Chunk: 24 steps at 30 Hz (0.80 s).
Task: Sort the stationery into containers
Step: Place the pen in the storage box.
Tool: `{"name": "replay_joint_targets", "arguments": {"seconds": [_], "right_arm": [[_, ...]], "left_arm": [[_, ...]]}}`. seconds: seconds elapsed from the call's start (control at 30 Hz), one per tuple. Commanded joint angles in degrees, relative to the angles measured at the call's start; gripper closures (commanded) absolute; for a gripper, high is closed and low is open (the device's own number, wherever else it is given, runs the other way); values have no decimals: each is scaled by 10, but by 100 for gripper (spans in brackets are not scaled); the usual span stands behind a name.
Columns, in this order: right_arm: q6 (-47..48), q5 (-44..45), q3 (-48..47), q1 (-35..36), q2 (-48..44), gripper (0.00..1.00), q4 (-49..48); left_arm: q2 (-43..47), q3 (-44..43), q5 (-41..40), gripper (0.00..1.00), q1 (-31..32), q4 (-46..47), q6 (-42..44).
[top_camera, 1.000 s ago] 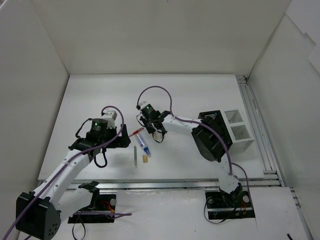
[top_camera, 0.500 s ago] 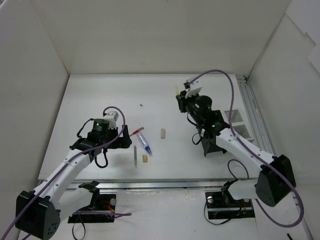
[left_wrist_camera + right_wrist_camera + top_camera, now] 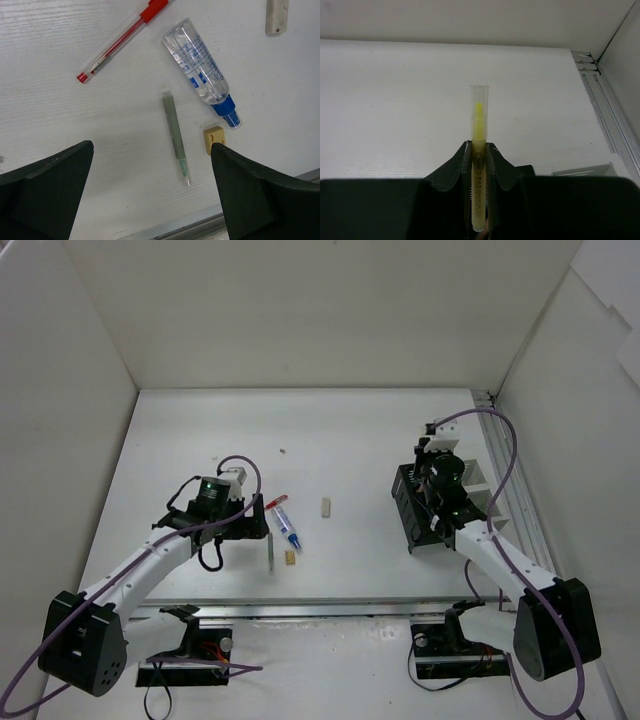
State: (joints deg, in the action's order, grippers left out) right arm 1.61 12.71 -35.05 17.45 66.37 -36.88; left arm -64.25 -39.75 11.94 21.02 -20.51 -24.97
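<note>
left gripper (image 3: 151, 150): wide open, empty, hovered over the grey pen (image 3: 175, 132) and small beige eraser (image 3: 214, 140)
right gripper (image 3: 479, 150): clamped on a yellow highlighter (image 3: 479, 115), clear-capped end poking out past the fingers; sat above the far edge of the black mesh organiser (image 3: 412, 520)
bench (image 3: 200, 430): red pen (image 3: 120, 42) and blue-capped clear tube (image 3: 200, 62) lay near the grey pen; a second beige block (image 3: 277, 15) lay apart
white slotted box (image 3: 478, 478): just beside the organiser, partly hidden
</note>
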Motion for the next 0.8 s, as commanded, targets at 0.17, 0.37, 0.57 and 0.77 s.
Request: {"name": "replay_joint_targets", "arguments": {"seconds": [0.17,0.37,0.57,0.77], "right_arm": [[-51,-21,23,-38,10,100,-88],[-74,-33,44,-39,19,94,-87],[-86,-42,68,-38,-28,75,-86],[-93,-59,80,-38,-137,48,-62]], "left_arm": [[-23,-33,11,0,5,28,-1],[-26,-34,-1,0,5,22,-2],[-30,-38,0,0,10,20,2],[-32,-34,5,0,16,20,1]]}}
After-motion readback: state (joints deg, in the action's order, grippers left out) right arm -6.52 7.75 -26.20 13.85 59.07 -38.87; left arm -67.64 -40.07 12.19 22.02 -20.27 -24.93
